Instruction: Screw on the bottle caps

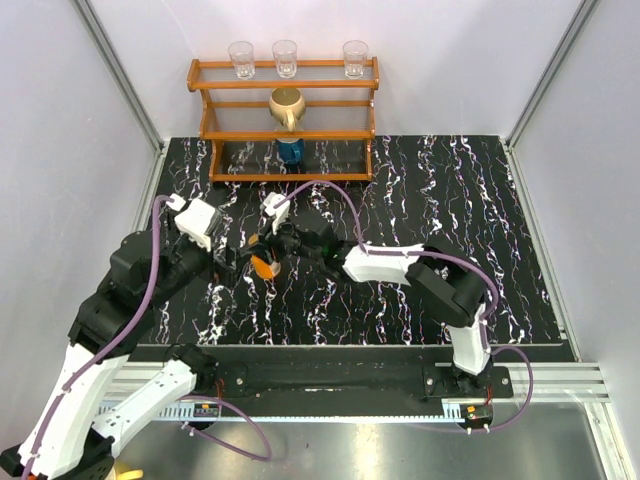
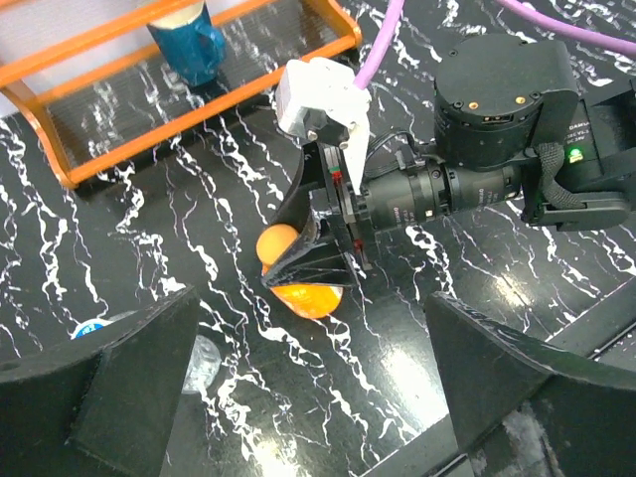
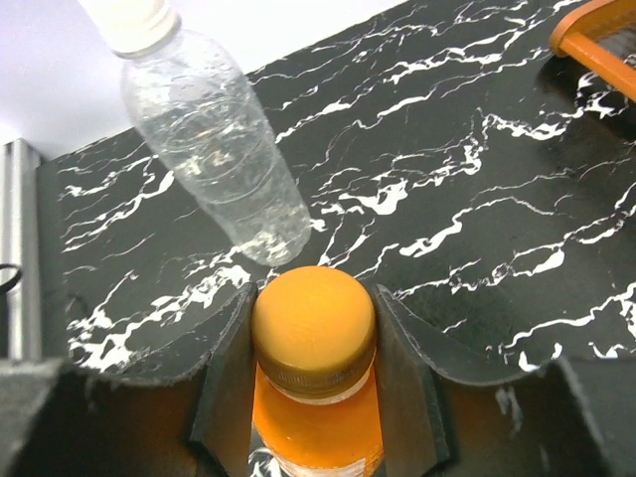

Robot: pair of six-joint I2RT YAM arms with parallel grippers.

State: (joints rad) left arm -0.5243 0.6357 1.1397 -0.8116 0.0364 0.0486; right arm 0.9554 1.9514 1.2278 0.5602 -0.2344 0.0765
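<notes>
The small orange bottle (image 3: 318, 437) wears its orange cap (image 3: 314, 328), and my right gripper (image 3: 314, 303) is shut on that cap, one finger on each side. From above, the same bottle (image 1: 263, 266) shows at the table's middle left under the right gripper (image 1: 270, 250). In the left wrist view my left gripper (image 2: 312, 343) stands wide open just short of the orange bottle (image 2: 306, 298), touching nothing. The clear bottle (image 3: 219, 149) stands on the table beyond, with a white cap (image 3: 134, 20) on its neck. Part of the clear bottle (image 2: 204, 363) shows beside my left finger.
An orange wooden rack (image 1: 285, 122) stands at the back with three clear glasses (image 1: 285, 57) on top, a gold jug (image 1: 286, 105) on its middle shelf and a dark blue container (image 1: 290, 150) below. White walls close in the black marbled table (image 1: 450, 190).
</notes>
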